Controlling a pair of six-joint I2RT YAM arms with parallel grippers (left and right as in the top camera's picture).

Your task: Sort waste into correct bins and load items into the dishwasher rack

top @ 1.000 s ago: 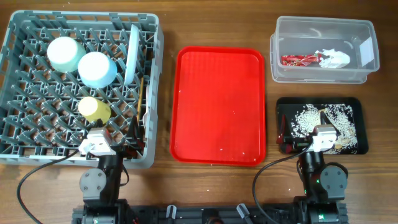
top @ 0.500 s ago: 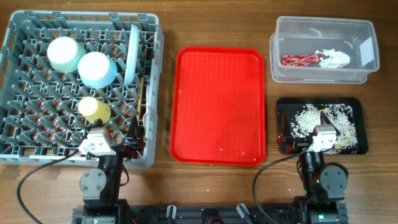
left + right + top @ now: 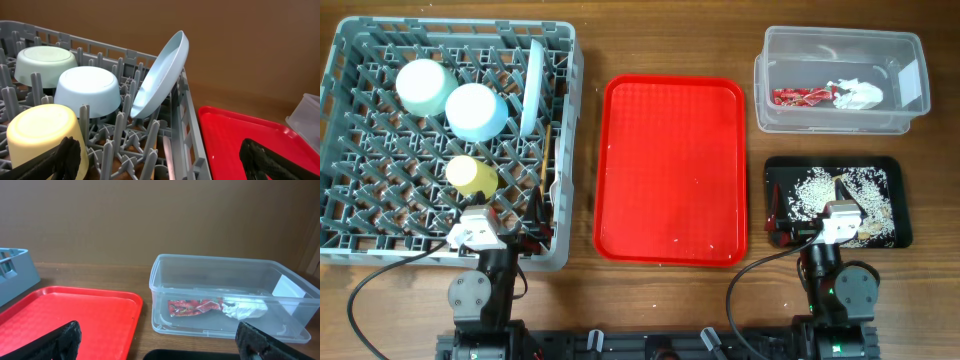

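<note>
Presently spread wide, holding nothing: left gripper (image 3: 162,159) over rack's (image 3: 570,100) near edge, right gripper (image 3: 157,341) over black tray's (image 3: 830,160). Fingers (image 3: 67,157) cut off below; cup (image 3: 40,127) partly hidden.

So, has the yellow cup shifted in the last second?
No. The yellow cup sits in the same spot of the grey rack, just below the pale blue bowl.

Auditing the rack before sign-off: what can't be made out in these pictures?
Overhead: thin utensils at the right of the dishwasher rack, too small, peg-covered.
Left wrist: yellow cup cut off by the bottom edge.
Right wrist: black tray almost wholly below the bottom edge, its food scraps unseen.
</note>
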